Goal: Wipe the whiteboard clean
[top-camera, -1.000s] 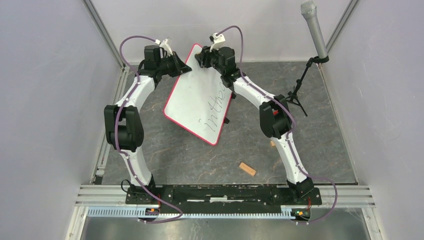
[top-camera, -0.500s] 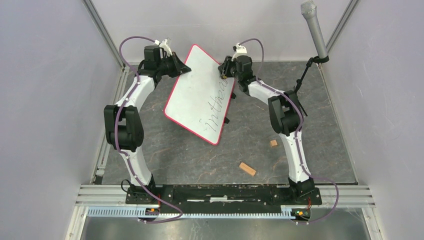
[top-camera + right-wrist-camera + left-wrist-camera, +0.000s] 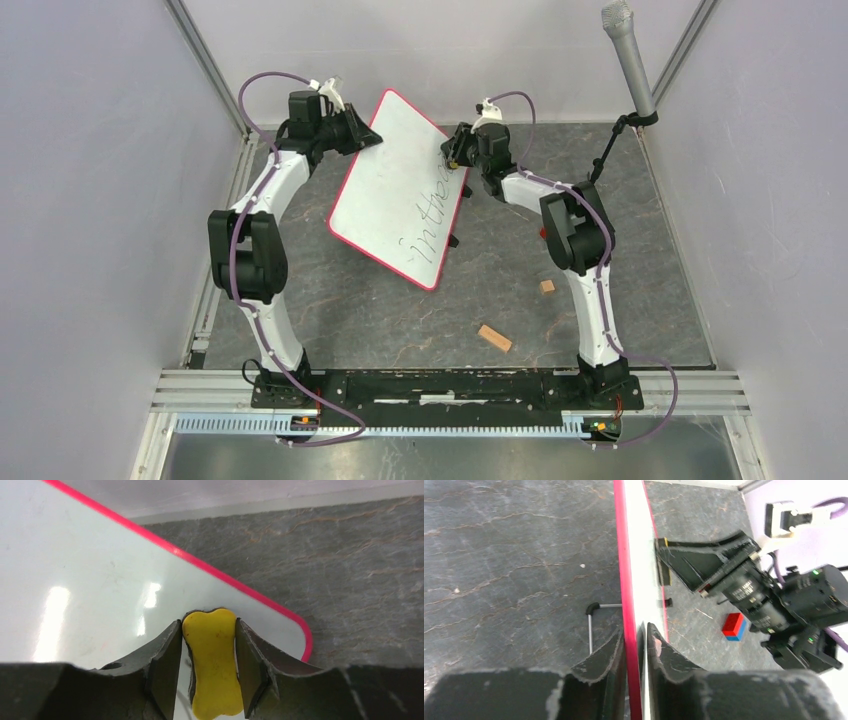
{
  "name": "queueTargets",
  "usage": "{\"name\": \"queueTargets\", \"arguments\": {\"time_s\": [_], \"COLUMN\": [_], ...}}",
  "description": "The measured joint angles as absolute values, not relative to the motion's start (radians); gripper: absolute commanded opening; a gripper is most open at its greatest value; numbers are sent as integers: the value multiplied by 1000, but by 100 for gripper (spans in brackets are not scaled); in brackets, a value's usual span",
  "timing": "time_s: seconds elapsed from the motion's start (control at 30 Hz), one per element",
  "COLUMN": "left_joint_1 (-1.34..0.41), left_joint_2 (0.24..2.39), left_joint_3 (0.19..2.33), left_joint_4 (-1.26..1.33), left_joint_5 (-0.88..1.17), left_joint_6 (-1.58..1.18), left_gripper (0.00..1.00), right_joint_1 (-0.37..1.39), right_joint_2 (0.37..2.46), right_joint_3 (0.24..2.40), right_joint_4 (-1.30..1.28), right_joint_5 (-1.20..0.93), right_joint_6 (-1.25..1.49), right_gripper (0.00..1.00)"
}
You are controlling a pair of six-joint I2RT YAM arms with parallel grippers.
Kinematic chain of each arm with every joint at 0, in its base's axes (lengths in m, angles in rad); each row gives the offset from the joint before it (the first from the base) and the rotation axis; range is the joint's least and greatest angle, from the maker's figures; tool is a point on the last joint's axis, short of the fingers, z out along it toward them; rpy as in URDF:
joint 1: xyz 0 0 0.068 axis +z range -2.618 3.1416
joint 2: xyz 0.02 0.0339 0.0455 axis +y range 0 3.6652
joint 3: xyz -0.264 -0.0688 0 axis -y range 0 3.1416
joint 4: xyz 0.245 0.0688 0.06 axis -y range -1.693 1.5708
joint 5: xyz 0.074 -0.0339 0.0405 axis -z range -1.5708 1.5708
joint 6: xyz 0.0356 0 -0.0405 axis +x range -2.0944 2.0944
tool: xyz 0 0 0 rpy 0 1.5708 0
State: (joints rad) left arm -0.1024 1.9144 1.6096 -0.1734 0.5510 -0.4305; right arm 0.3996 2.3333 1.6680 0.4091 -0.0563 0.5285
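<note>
Whiteboard (image 3: 395, 190), white with a thin red rim, is tilted over the grey table (image 3: 400, 320) near its far side, between the two arms. The left end effector (image 3: 636, 636) is slightly open around the board's red edge. The right end effector (image 3: 209, 630) grips a yellow eraser (image 3: 212, 680), its tip at the board's white surface near a rounded corner. Black handwriting (image 3: 425, 240) runs along the board's right side.
</note>
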Motion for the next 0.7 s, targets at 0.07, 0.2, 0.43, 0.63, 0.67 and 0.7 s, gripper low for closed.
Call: {"name": "queueTargets", "arguments": {"time_s": [0.07,0.2,0.43,0.63,0.67,0.7], "left_joint_1": [-104,-107,-107,-107,-107,-107], "left_joint_2": [1914,1914,1892,1822,1811,1799], "left_joint_3": [1611,1615,1637,1637,1636,1635], "left_joint_4": [-179,-207,-307,-361,-369,-377], "left_joint_5": [537,502,393,319,314,308], "left_joint_6": [-418,-409,-397,-395,-395,-395], "left_gripper": [55,67,91,100,100,100], "right_joint_1": [403,419,432,415,412,410], "right_joint_2": [2317,2268,2215,2215,2215,2214], "right_joint_3": [1651,1604,1575,1573,1572,1572], "right_joint_4": [396,368,323,312,311,308], "right_joint_5": [-69,-89,-128,-180,-185,-192], "right_joint_6": [526,501,424,384,378,373], "right_gripper": [58,73,92,98,98,98]}}
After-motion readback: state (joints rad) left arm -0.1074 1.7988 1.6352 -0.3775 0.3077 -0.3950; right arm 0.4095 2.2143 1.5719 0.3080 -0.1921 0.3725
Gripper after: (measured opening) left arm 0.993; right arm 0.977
